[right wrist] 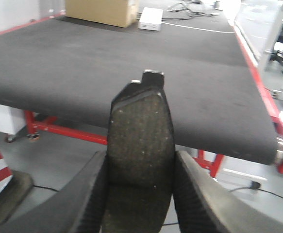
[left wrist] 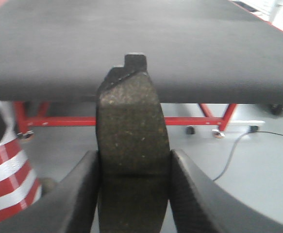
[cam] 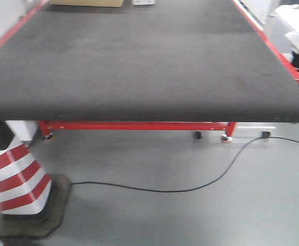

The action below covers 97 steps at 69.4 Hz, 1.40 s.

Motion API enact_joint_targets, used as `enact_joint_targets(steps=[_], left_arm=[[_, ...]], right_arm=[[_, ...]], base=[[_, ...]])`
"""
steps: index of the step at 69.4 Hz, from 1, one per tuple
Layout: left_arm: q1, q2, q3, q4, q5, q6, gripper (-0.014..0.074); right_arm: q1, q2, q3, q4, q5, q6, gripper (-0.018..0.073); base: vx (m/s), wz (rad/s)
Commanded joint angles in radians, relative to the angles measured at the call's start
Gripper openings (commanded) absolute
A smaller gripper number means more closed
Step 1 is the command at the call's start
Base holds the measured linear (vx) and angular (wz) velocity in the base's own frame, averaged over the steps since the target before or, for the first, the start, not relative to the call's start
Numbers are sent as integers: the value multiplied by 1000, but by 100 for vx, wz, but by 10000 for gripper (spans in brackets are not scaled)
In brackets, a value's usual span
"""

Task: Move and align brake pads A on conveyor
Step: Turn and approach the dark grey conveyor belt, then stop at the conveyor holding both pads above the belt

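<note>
**Front view**
- Striped cone (cam: 16,179), red and white on a dark base, stands on the floor at lower left, nearest the lens.
- Black cable (cam: 190,188) trails over the grey floor.
- Conveyor (cam: 139,66): a dark, rough belt on a red frame (cam: 134,125). No pad lies on the stretch shown, and neither of my hands is in view here.

**Left wrist view**
- Left hand (left wrist: 134,155) is clenched on the left brake pad (left wrist: 131,131).
- Both fingers (left wrist: 78,194) press its long edges, and the notched end points away from me.
- The pad hangs in the air, by my judgement short of the belt's near edge, with floor showing beneath.

**Right wrist view**
- Right hand (right wrist: 140,160) is clenched the same way on the right brake pad (right wrist: 141,141). It too is held before the near edge and not yet on the belt.
- Containers: a cardboard box (right wrist: 97,10) and a small white box (right wrist: 151,18) sit just beside each other at the belt's far end. I cannot see what is in either.

**Step in hand: placing**
- I judge that each pad should go well past the edge, since a pad let go at the lip could slide off.
- I would lower each one until it rests flat on the belt before loosening my grip.
- The two should be set side by side with their long axes parallel, and my hands kept apart on the way in.
</note>
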State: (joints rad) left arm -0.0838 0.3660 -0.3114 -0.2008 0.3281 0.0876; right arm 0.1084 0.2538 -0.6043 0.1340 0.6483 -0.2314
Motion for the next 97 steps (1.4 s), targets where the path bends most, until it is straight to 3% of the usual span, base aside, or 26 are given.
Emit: enact_joint_targets(steps=[1,97], left_arm=[[-6,4,-31,-11,-99,2,-6],[-6,4,-31,-11,-99,2,-6]], right_arm=[[-4,15,-29,2,-96,-7,-4],[-4,15,-29,2,-95,-7,-4]], base=[[10,-40],[33,-1]])
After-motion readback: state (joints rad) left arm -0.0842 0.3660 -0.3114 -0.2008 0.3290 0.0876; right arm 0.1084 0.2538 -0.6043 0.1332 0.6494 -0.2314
